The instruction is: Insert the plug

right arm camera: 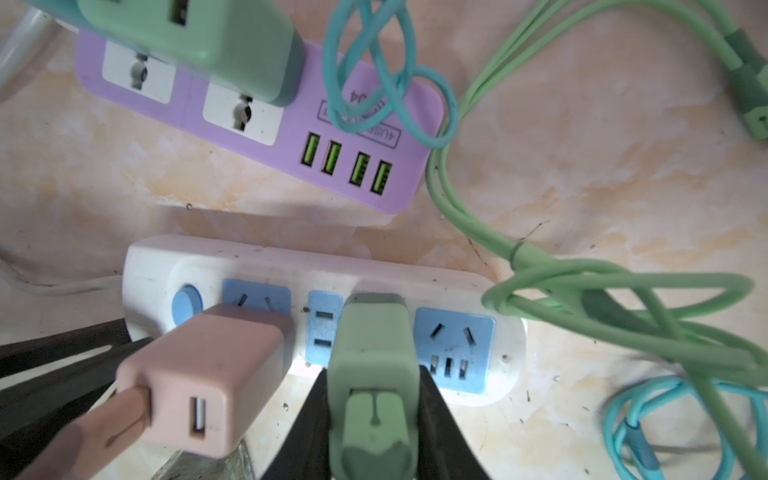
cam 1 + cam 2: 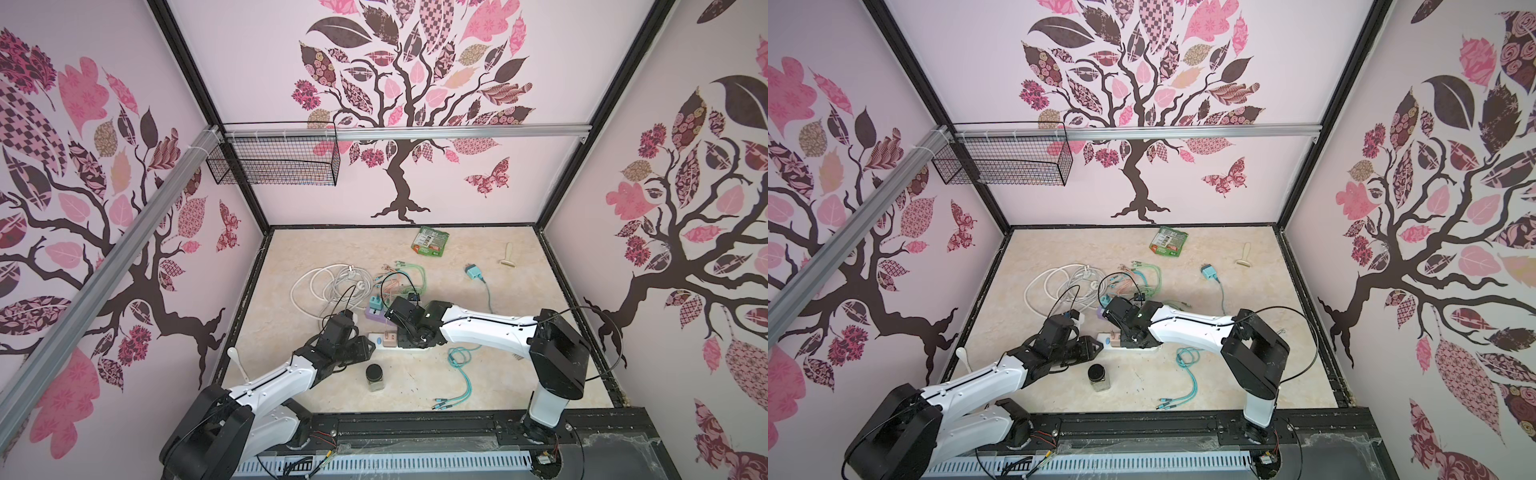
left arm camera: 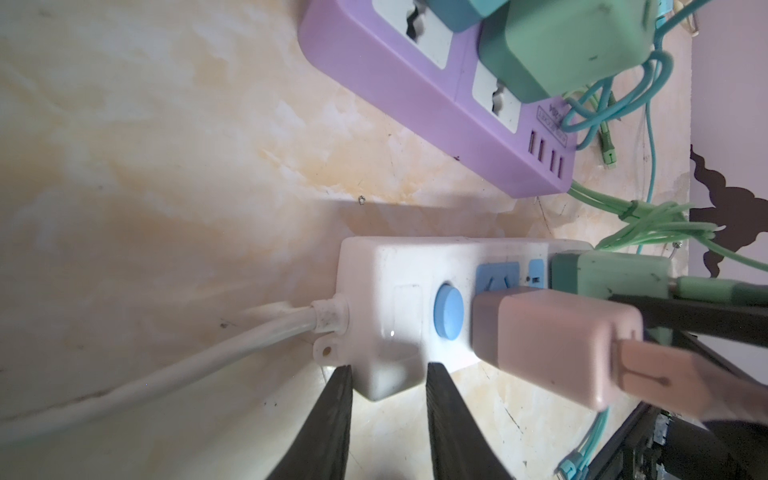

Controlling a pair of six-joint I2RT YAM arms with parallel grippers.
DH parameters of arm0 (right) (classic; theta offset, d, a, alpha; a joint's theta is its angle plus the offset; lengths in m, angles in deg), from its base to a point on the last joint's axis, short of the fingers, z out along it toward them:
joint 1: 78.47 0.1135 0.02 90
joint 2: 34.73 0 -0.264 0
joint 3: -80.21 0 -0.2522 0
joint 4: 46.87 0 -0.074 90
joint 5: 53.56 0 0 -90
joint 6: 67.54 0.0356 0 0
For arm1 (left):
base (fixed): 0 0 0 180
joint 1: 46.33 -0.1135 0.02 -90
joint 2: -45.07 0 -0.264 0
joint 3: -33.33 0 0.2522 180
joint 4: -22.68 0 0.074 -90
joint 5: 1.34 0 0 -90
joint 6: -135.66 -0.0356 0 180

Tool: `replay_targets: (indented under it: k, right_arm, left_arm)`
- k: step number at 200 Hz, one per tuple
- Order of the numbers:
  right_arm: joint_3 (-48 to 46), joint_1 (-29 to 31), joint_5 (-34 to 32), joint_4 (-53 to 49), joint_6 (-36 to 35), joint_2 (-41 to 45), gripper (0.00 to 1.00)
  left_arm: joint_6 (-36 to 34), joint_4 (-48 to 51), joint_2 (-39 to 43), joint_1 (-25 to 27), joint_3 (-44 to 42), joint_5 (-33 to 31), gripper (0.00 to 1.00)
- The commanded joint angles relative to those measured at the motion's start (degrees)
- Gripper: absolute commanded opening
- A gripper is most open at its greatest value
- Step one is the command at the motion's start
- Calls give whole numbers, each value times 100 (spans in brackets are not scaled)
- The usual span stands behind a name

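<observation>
A white power strip [image 1: 153, 266] lies on the table with a pink charger [image 1: 208, 374] plugged in beside its blue button. The green plug [image 1: 374, 345] stands in the strip's middle socket, and my right gripper [image 1: 372, 374] is shut on its sides. My left gripper [image 3: 388, 370] is closed across the cord end of the white strip [image 3: 374, 270], whose corner sits between the fingers. In both top views the two grippers [image 2: 368, 343] [image 2: 409, 334] meet over the strip at the table's middle. There the right gripper hides the green plug. The pink charger [image 2: 389, 338] shows.
A purple power strip [image 1: 282, 145] with green and teal chargers lies just behind the white one. Green cables [image 1: 623, 299] loop beside it. A dark-lidded jar [image 2: 375, 377] and a teal cable [image 2: 459, 365] lie in front. A coiled white cord [image 2: 320, 286] lies behind on the left.
</observation>
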Motion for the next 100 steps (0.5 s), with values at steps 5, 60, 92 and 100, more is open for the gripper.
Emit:
replay_targets:
  k: [5,60,92,100]
  right_arm:
    - [-450,-42,300,215,329,-754,18]
    - [-468,35,538,447,673,-822,19]
    - [-505,49,437,371,717,-792,23]
    - [-504,51,412,337,710,-789,23]
  left_arm:
    - [-100,-139,140,-18,-154,96,33]
    - [-69,-143,261,-18,-193,61,33]
    - [-69,-85,373,-19,-206,45,33]
    - [-56,-84,397,-17,-220,27,33]
